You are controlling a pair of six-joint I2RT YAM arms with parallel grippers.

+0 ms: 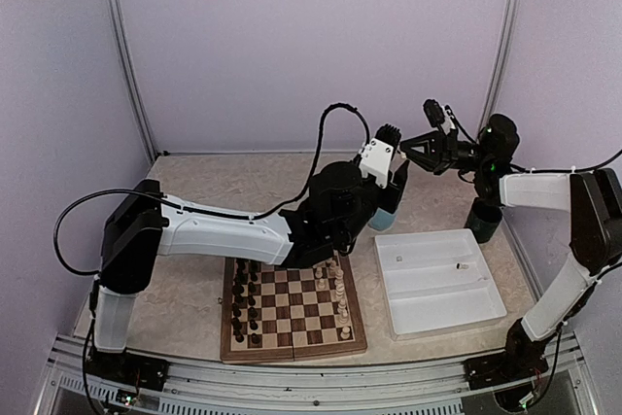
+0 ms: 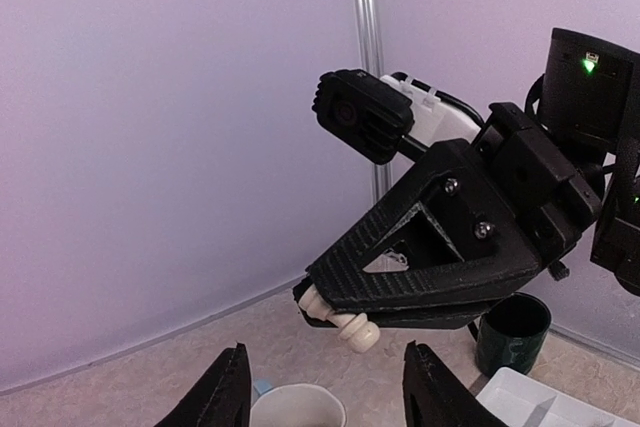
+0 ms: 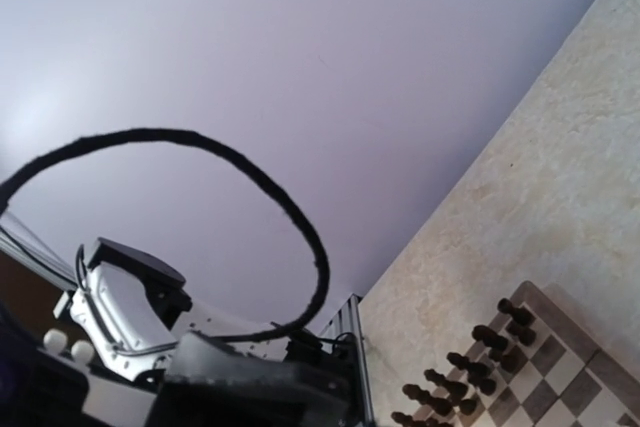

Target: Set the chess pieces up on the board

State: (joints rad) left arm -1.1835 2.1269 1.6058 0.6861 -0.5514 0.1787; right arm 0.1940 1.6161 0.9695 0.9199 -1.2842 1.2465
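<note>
- Cream-white chess piece [image 2: 348,325], turned with rounded knobs, lies sideways at the tip of the right gripper [image 2: 325,299]. The black jaws are closed tight on it, and it is held in the air well above the table [image 1: 194,289].
- Just below and facing that piece is the left gripper [image 2: 328,372]. Its two black fingers [image 2: 225,392] are spread wide, holding nothing and touching nothing.
- Under the gap between those fingers stands a white-rimmed mug [image 2: 297,409], mouth upward.
- Beyond the mug, a dark green cup [image 2: 513,332] stands upright just beside the far corner of a white plastic tray [image 2: 545,402].
- From above, the tray has a divider and holds a couple of tiny pale bits, too small to name.
- The board [image 1: 292,350], checked in dark brown and light tan with a mid-brown border, lies flat at the near part of the table. It is left of the tray and not touching it.
- Dark pieces [image 1: 243,303] stand in two tidy columns along the board's left side.
- Cream-white pieces [image 1: 337,293] stand along its right side in a looser, uneven line.
- The left arm [image 1: 224,235] reaches across above the board's far edge and hides the rows there.
- A black cable [image 3: 150,134] arches over that arm's wrist and fills much of the right wrist view. Only a corner of the board with dark pieces shows there.
</note>
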